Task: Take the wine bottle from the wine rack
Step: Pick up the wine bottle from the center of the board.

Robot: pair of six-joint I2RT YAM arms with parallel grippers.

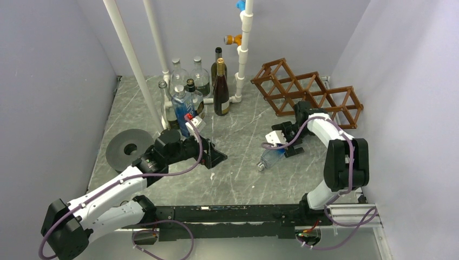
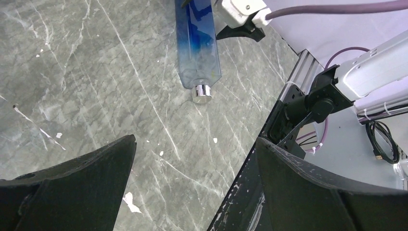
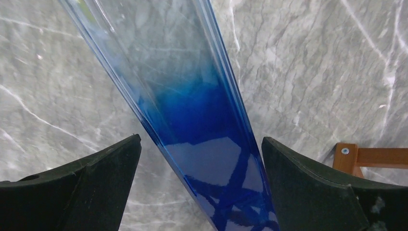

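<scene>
1. grey marbled table (image 1: 238, 179) is enclosed by pale lilac walls; the wine rack (image 1: 308, 95) is placed at the far right, and no bottle is seen in its cells.
2. the wine bottle (image 1: 269, 157), clear glass with blue tint, is laid flat on the table, near the rack but apart from it; the removal is judged as done.
3. the right gripper (image 3: 202, 187) is held over the bottle, fingers spread on both sides, nothing pinched; the left gripper (image 2: 195, 187) is spread wide over bare table.
4. the grasping and lifting of the bottle by the right arm seems to be left.

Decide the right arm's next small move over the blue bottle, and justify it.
Probably close the right gripper on the bottle. Its jaws stand open on either side of the blue bottle, which lies on the table. The wine rack holds no visible bottle, so the removal seems done.
</scene>
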